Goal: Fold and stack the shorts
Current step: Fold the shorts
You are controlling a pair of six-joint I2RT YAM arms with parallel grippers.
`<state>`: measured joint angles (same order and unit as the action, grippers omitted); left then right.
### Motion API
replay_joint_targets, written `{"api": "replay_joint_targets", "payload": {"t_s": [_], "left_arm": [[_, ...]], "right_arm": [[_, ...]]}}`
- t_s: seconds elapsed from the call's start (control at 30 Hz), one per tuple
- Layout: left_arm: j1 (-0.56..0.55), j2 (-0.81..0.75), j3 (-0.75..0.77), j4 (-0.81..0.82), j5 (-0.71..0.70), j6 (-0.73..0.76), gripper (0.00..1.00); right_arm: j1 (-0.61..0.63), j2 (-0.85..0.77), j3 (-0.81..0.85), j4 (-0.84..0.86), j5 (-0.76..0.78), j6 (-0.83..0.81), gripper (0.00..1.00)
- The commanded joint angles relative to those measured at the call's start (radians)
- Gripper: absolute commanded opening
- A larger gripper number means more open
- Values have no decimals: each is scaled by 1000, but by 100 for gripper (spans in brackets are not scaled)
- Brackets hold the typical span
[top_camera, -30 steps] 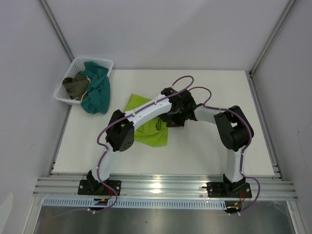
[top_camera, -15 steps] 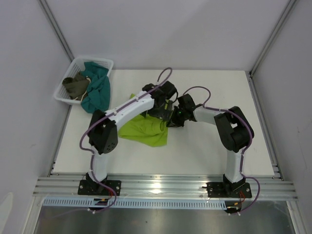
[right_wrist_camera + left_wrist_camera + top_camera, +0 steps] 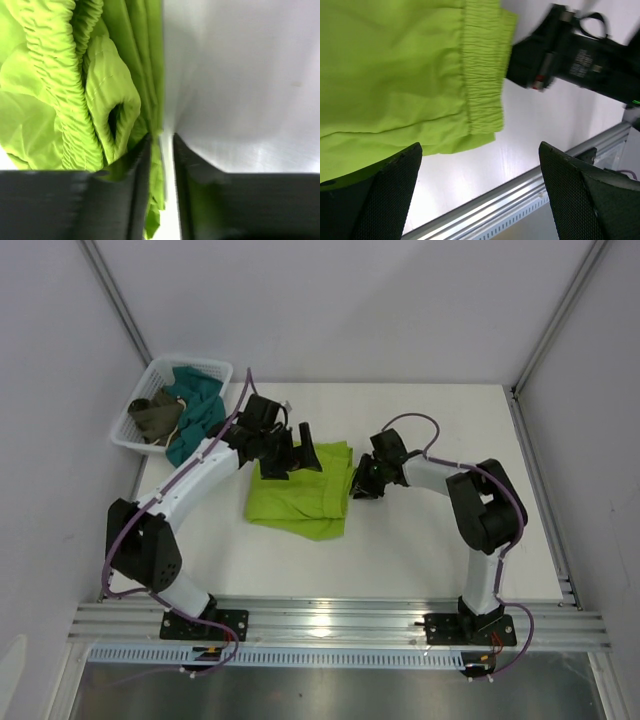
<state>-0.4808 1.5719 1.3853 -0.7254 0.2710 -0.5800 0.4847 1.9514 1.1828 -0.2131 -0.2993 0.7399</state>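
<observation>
The lime-green shorts [image 3: 298,497] lie folded on the white table, waistband toward the right. My left gripper [image 3: 306,458] hovers over their far edge, wide open and holding nothing. In the left wrist view its gripper [image 3: 480,200] frames bare table, with the shorts [image 3: 395,75] beyond the fingertips. My right gripper [image 3: 360,483] sits at the shorts' right edge. In the right wrist view its gripper [image 3: 167,165] stands slightly open, a loose strip of the shorts [image 3: 75,100] hanging in the narrow gap with bare table showing beside it.
A white basket [image 3: 206,365] stands at the far left corner, holding an olive-brown garment [image 3: 155,415] and a teal garment [image 3: 200,430] that spills over its rim onto the table. The aluminium rail [image 3: 330,618] runs along the near edge.
My left arm has swung back to the left and its gripper has opened wide, letting the shorts go. The shorts now lie flatter and folded. My right gripper's jaws have parted a little.
</observation>
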Motion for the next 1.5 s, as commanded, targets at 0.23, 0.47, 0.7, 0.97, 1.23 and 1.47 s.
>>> {"api": "replay_joint_targets", "payload": {"t_s": [0.23,0.47,0.7,0.97,1.23,1.47], "left_arm": [[129,-81,-175,147,95,-15,99],[157,-171,-362,376,268,-72,99],[232,-213,-479,500,389,-119,99],[315,-150,-548,676,456,-222,99],[317,-13,-543,676,441,-189,99],[315,108,-502,485,326,-118,99]], "right_arm": [[-95,-146,55,-241,157,-175,37],[-100,-212,67,-105,-191,-123,27],[-9,-212,63,87,-394,-34,28],[63,-48,32,471,-563,200,28],[126,96,-120,593,-537,234,27],[123,172,-123,449,-437,129,24]]}}
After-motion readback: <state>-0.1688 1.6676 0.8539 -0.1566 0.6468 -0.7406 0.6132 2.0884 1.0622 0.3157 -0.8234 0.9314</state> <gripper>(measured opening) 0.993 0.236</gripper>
